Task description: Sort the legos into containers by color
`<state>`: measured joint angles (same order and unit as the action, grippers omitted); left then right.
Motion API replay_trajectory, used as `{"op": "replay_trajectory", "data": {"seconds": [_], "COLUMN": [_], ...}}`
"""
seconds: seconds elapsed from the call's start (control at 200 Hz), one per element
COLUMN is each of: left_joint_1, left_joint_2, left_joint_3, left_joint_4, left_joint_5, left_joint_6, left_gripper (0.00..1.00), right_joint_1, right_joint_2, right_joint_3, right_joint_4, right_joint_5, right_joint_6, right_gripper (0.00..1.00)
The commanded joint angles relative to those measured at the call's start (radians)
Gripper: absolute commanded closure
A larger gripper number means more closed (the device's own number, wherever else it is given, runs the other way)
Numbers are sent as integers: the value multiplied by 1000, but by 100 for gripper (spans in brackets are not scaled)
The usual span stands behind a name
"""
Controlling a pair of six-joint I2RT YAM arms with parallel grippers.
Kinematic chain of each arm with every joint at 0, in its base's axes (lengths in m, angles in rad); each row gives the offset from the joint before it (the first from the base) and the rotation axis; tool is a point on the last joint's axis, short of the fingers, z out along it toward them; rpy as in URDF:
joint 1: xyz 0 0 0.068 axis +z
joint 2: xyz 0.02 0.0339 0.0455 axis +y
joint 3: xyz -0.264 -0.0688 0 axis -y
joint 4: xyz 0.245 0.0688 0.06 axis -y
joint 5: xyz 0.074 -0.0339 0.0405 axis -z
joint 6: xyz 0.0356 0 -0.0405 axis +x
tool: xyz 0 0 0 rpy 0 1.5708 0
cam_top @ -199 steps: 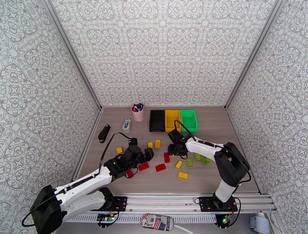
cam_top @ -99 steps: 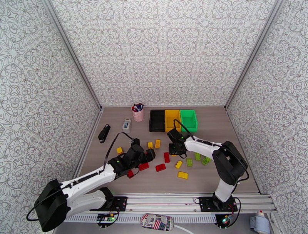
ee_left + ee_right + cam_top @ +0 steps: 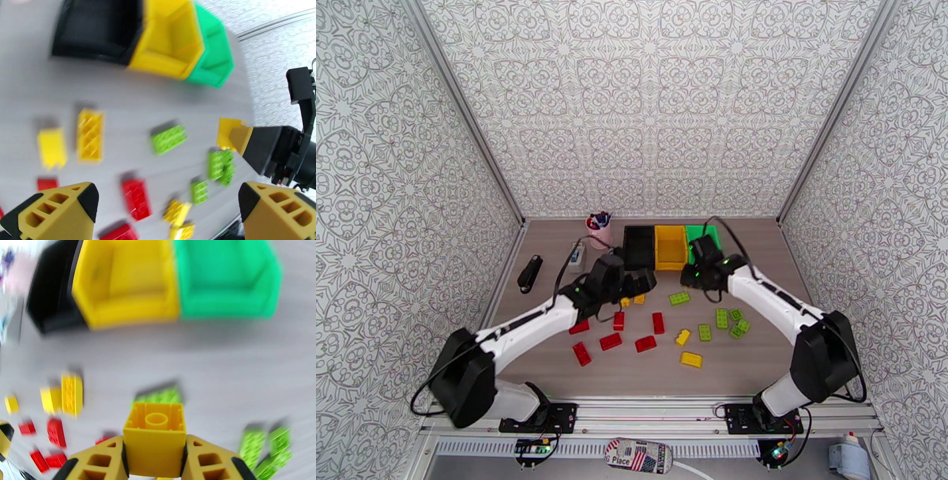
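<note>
Right fingers [image 3: 103, 462] had risen toward the bins [image 3: 130, 311] ahead, clenched on a yellow brick [image 3: 155, 439]; left fingers [image 3: 59, 206] followed, released.

Green bin [image 3: 711, 231] partly hidden behind right arm [image 3: 768, 297], black bin [image 3: 51, 307] blurred and cropped

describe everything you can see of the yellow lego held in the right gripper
The yellow lego is a small squarish block of glossy plastic, seen in the right wrist view with its hollow underside toward the camera: ribbed inner walls and one round tube in the middle. The right gripper is shut on it, a finger pressing each side. It appears lifted off the table, partly hiding a light green lego beyond it.
</note>
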<state>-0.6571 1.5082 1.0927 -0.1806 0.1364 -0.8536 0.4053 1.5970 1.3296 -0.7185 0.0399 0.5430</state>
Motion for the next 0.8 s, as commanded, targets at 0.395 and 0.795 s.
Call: {"op": "replay_trajectory", "data": {"seconds": [0.395,0.795], "left_joint_1": [25,18], "left_joint_2": [34,-180], "left_joint_3": [145,-138], "left_joint_4": [-235,-189], "left_joint_5": [54,-38], "left_joint_6": [120,67], "left_gripper": [1,1], "right_joint_1": [-183,-183], "right_joint_2": [429,323], "right_joint_3": [590,474], "right_joint_4": [-184,-158], "right_joint_5": [12,-50], "right_joint_6": [-88,-116], "right_gripper": [65,31]}}
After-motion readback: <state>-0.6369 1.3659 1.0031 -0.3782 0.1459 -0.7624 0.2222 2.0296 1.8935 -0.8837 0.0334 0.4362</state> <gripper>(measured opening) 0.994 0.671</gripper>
